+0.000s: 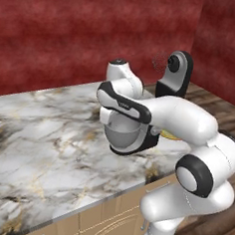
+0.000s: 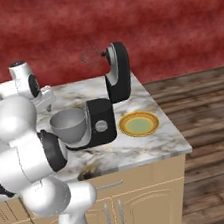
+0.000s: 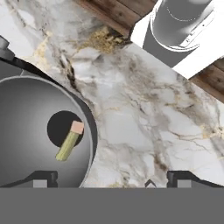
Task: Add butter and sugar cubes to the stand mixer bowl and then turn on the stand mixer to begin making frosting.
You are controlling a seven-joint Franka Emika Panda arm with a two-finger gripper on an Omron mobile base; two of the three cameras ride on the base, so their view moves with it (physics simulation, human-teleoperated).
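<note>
Butter stick inside the stand mixer bowl

The stand mixer bowl point(image 3: 30, 131), at the hand view's left, holds a butter stick point(image 3: 69, 142). The gripper point(image 3: 111, 177) hovers above its rim, fingers spread wide, empty. The stand mixer point(image 2: 112, 91) stands centre, head tilted up, beside a yellow-rimmed plate point(image 2: 139, 124).

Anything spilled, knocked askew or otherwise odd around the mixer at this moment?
Nothing looks spilled or damaged. The stand mixer has its head tilted up, leaving the stand mixer bowl open. In the hand view a yellowish stick with a pinkish end lies inside the bowl. The yellow-rimmed plate sits flat beside the mixer.
</note>
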